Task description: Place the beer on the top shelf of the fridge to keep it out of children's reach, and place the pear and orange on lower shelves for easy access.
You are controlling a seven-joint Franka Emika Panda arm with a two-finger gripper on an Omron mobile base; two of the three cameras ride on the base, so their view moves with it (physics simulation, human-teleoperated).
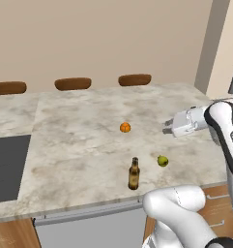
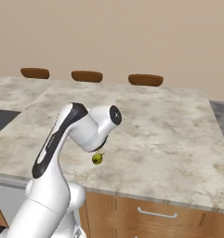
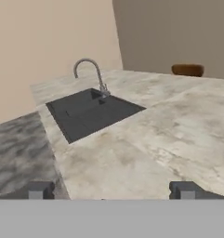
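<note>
On the marble counter point(image 1: 79, 140) a slim brown beer point(image 1: 133, 174) stands upright near the front edge. Just right of it lies the yellow-green pear point(image 1: 162, 161), which also peeks out under my arm point(image 2: 97, 159). The orange point(image 1: 125, 127) rests farther back, mid-counter. My gripper point(image 1: 166, 127) hovers above the counter to the right of the orange and behind the pear, pointing left. Its jaws are open wide with nothing between the fingertips point(image 3: 39, 189). The fridge and its shelves are out of view.
Three brown stool backs point(image 1: 72, 83) line the counter's far edge. A dark sink point(image 1: 7, 164) is set into the left side. The hand view looks across the counter at the dark sink point(image 3: 90, 111) with a curved faucet point(image 3: 92, 72). Wooden drawers point(image 2: 155, 214) sit below the front edge.
</note>
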